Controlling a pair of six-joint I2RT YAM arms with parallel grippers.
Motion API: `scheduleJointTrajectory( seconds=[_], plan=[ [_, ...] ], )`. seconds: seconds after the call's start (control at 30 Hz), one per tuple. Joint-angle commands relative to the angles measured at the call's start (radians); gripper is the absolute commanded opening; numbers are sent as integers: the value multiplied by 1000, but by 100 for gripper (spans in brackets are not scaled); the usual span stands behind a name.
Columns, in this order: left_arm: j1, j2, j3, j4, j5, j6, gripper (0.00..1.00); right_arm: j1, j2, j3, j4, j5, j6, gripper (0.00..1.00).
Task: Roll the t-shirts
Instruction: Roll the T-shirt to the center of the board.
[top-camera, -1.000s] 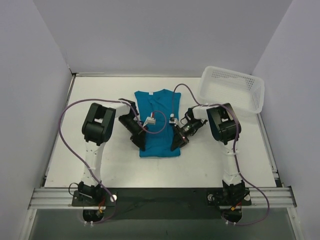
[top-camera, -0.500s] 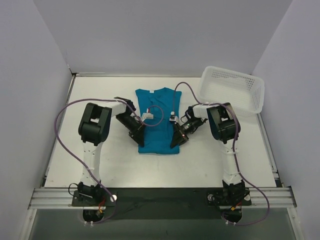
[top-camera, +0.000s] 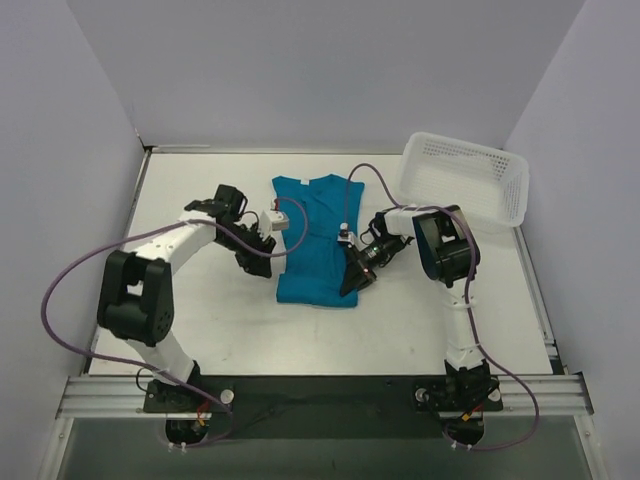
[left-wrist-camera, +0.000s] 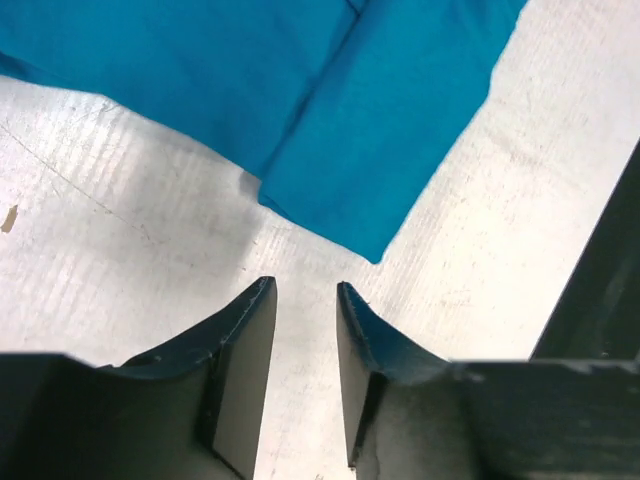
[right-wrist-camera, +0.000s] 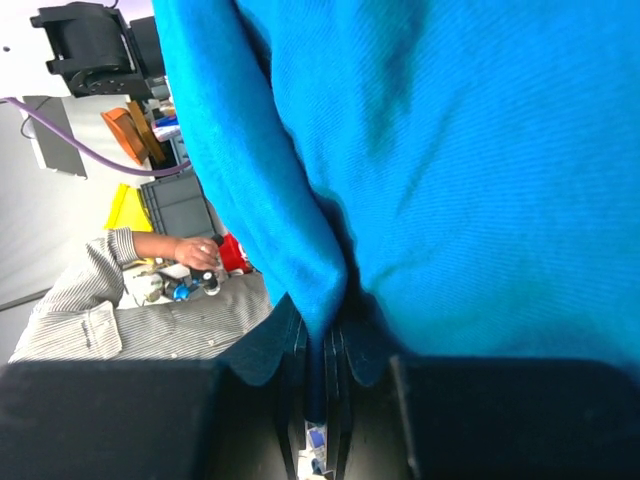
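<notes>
Right wrist: right tool (right-wrist-camera: 322, 340) pinches t-shirt (right-wrist-camera: 480, 150) fold; left tool (left-wrist-camera: 305, 300) parted, empty, beside it.

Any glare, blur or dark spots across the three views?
Top view: even light, sharp, only faint shadows beside the shirt. Left wrist: sheen on the table, fingers near black. Right wrist: shirt fills the middle and right of the frame, right gripper underexposed.
</notes>
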Motion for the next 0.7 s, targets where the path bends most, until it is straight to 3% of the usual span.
scheduleJointTrajectory(
  seconds=[0.0,0.1,0.13,0.27,0.47,0.67],
  plan=[
    [-89,-222,-218,188,-93,25,43,20,34,4,-65,69,46,0],
    [-239,-455,-420,524,-290,54,50,20,33,2,-66,69,48,0],
    [-277,-546,-537,665,-324,80,57,18,33,2,-66,72,48,0],
    [-419,-664,-787,1037,-491,196,72,12,49,9,-72,55,57,0],
    [-620,-613,-940,1350,-718,306,76,4,69,28,-111,30,31,0],
    [-710,-387,-945,1546,-919,359,76,0,115,85,-209,3,-46,0]
  ],
)
